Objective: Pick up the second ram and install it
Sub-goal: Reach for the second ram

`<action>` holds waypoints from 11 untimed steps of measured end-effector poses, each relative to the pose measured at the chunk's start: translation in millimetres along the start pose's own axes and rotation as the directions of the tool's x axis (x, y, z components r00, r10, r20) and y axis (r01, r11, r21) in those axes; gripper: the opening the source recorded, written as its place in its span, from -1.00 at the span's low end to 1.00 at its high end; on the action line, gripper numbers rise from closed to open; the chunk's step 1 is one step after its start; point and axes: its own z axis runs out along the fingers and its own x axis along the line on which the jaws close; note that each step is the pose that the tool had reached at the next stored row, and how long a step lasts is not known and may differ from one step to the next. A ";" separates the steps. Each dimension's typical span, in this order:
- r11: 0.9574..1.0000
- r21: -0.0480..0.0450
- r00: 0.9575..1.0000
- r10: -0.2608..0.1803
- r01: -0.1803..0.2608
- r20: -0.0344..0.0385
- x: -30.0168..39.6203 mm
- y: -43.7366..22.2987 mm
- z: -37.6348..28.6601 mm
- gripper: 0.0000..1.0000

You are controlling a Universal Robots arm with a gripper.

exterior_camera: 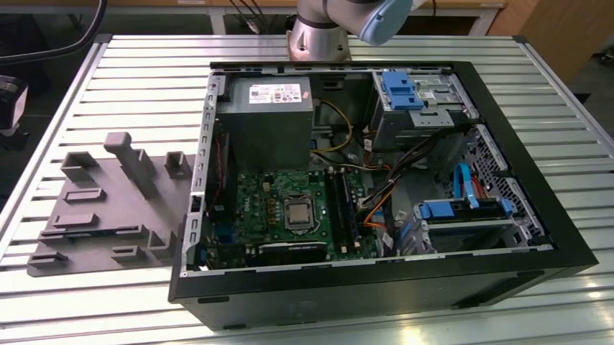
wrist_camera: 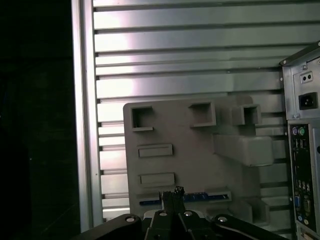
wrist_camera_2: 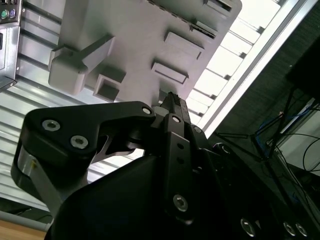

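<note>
Gripper [wrist_camera: 173, 193]: fingers pressed together, holding nothing, poised above the tray [wrist_camera: 170, 125] | Ram stick [wrist_camera: 205, 197]: on edge in a tray slot, apparently to present its top edge for gripping | Motherboard [exterior_camera: 259, 194]: well apart, inside the open computer case [exterior_camera: 384, 295].

exterior view: high, looking down on case [exterior_camera: 364, 291] | both wrist views: above tray [wrist_camera: 200, 165] (shared by all)

First wrist view: the gripper [wrist_camera: 173, 194] partly hid the second ram [wrist_camera: 197, 197]; the edge cut off the gripper's body.
</note>
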 end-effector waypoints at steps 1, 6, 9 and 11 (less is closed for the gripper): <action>1.000 0.000 1.000 0.000 0.000 0.000 0.1 -0.2 0.2 -0.79; 1.000 0.000 1.000 0.000 0.000 0.000 0.5 -1.6 1.8 -0.79; 1.000 0.000 1.000 0.000 0.000 0.000 0.7 -2.6 3.0 -0.79; 1.000 0.000 1.000 0.000 0.000 0.000 0.8 -3.6 3.9 -0.79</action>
